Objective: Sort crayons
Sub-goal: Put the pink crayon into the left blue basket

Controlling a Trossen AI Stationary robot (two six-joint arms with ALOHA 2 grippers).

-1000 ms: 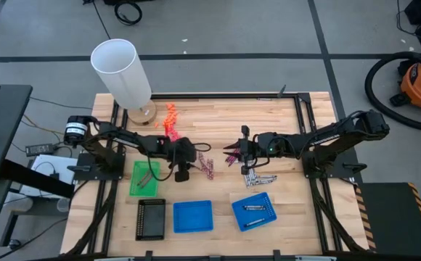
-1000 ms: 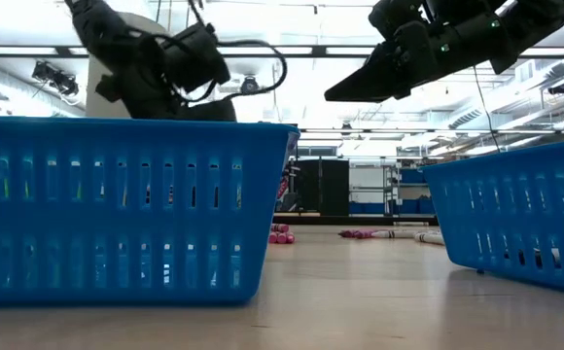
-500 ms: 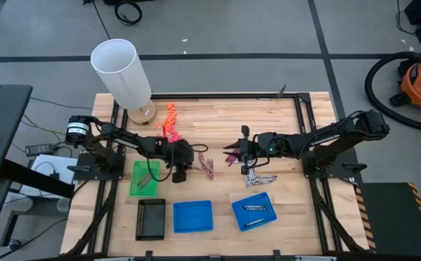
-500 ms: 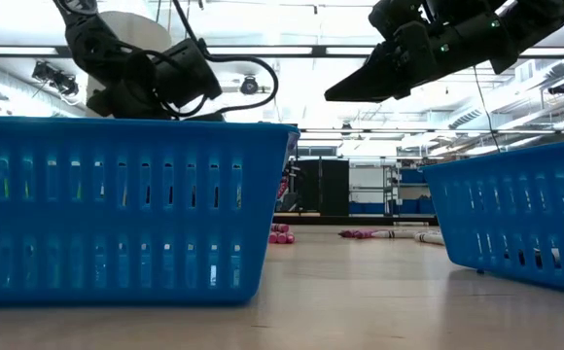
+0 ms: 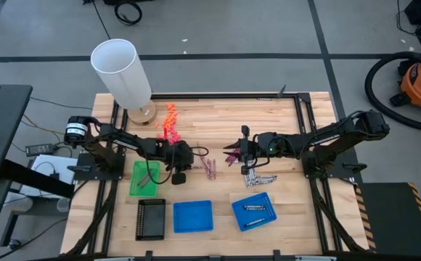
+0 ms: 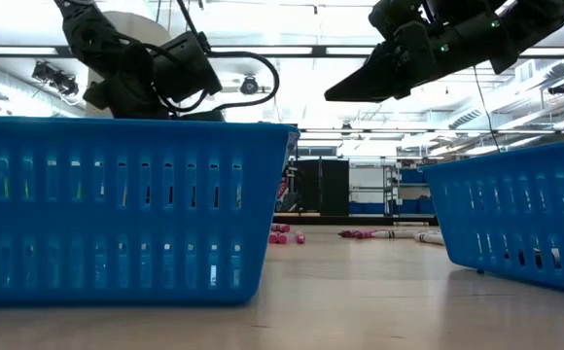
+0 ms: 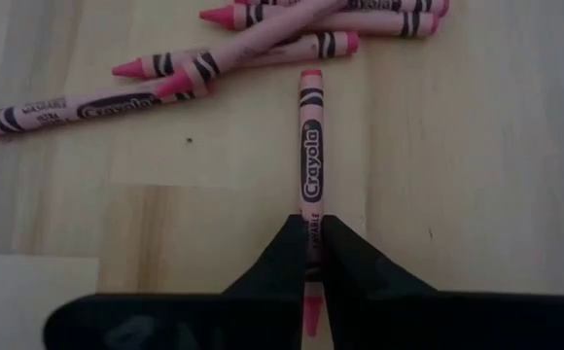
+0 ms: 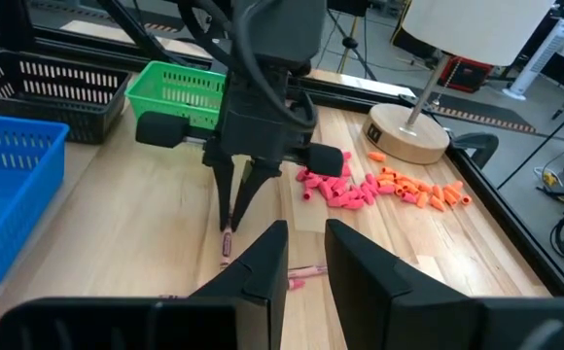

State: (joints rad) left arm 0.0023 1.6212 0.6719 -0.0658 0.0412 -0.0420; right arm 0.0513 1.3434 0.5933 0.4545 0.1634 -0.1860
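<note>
Crayons lie scattered across the middle of your table (image 5: 218, 116). At the left sits the green basket (image 5: 145, 178); just right of it your left pincer (image 7: 313, 255) is pinched on one pink crayon (image 7: 311, 146), which lies flat on the wood, its flat end pointing at the loose pink crayons (image 7: 263, 49) nearby. Further right, your right pincer (image 8: 304, 255) hangs above the table with its fingers parted and nothing between them, as far as you can judge. Grey crayons (image 5: 258, 178) lie below it, more in the blue basket (image 5: 254, 212).
</note>
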